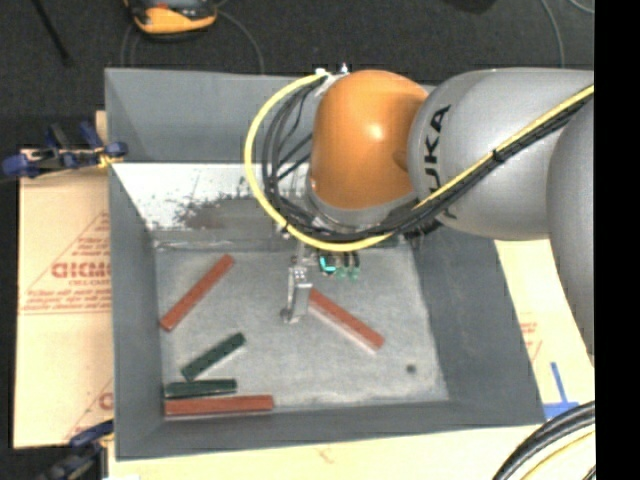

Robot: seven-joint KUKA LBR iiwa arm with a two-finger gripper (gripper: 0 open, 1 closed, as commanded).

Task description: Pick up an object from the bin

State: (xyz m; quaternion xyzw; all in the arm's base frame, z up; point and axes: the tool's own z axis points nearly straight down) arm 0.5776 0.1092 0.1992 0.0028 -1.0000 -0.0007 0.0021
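Note:
My gripper (294,310) hangs low over the middle of the bin floor, under the arm's orange cover. A reddish-brown flat stick (346,321) lies slanted just to its right, with the stick's upper left end right beside the gripper's tip. I cannot tell whether they touch. Nothing shows held in the gripper. A second reddish-brown stick (197,292) lies slanted well to the left.
Near the bin's front left corner lie a dark green stick (212,356), another dark green stick (200,389) and a reddish-brown stick (218,405) along the front wall. The arm and its cables cover the bin's back right part.

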